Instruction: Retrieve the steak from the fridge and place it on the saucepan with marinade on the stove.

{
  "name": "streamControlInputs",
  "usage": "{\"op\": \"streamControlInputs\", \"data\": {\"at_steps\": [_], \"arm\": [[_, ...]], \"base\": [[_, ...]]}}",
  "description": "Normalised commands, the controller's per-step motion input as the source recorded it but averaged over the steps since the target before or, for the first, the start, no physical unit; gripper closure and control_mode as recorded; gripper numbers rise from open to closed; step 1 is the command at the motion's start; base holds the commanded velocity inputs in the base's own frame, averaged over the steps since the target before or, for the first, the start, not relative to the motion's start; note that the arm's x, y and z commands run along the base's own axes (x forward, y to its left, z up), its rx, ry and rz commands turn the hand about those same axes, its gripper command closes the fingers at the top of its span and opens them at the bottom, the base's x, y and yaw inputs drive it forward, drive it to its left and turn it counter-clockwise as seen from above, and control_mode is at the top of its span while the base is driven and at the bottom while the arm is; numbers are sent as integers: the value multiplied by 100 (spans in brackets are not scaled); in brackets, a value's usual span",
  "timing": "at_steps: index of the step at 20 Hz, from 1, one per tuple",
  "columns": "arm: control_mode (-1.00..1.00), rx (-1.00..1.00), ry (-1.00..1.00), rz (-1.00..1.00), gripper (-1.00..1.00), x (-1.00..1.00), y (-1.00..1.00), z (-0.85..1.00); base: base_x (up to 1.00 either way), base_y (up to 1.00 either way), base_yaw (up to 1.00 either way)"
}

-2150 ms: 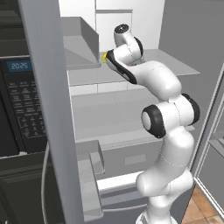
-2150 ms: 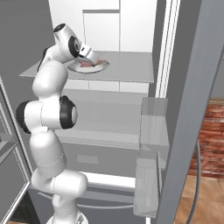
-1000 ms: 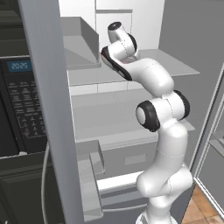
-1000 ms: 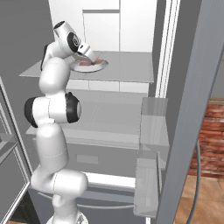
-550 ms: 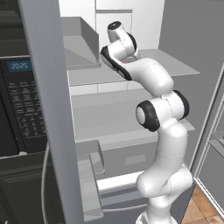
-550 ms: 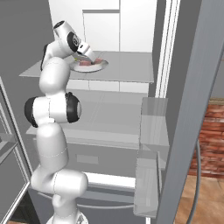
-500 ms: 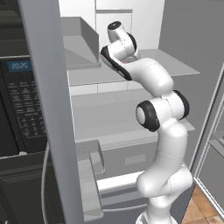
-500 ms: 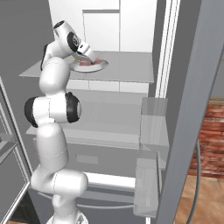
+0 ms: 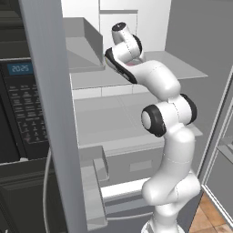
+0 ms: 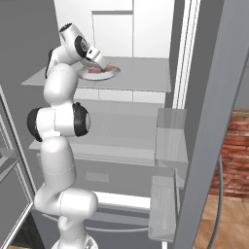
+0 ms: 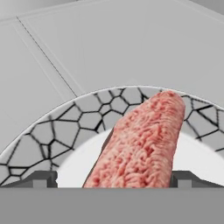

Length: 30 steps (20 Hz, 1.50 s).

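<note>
The fridge (image 9: 45,113) stands open, and my arm reaches onto its upper shelf (image 10: 141,73). There the pinkish-red steak (image 11: 140,144) lies on a white plate with a cracked-stone pattern on its rim (image 11: 65,118). My gripper (image 11: 113,179) is down over the plate, open, with one finger tip (image 11: 41,179) on each side of the steak and a gap left to the meat. From the right base view the gripper (image 10: 99,63) hangs right above the steak (image 10: 104,69) and the plate (image 10: 113,73). The saucepan, marinade and stove are out of view.
A black wall oven with a keypad (image 9: 18,104) stands left of the fridge. The open fridge door (image 10: 214,121) with its bins (image 10: 170,136) rises on the right. Lower shelves and a bottom drawer (image 10: 121,199) sit beneath my arm.
Since the earliest frames the hand has shifted only a little and slightly up over the plate. Over the last half second it has barely moved, and the jaws stay wide.
</note>
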Motion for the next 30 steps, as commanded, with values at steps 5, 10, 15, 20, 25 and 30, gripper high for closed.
{"op": "streamControlInputs", "data": {"at_steps": [5, 10, 15, 20, 25, 30], "arm": [[-100, 0, 0, 0, -100, 0, 0, 0], [-100, 0, 0, 0, -100, 0, 0, 0], [-100, 0, 0, 0, -100, 0, 0, -1], [-100, 1, 7, -2, -100, 0, 0, -5], [-100, 4, 10, 0, -100, 0, 0, -15], [-100, 1, 5, 0, 100, 0, 0, -15]], "base": [[0, 0, 0], [0, 0, 0], [0, 0, 0], [0, 0, 0], [0, 0, 0], [0, 0, 0]]}}
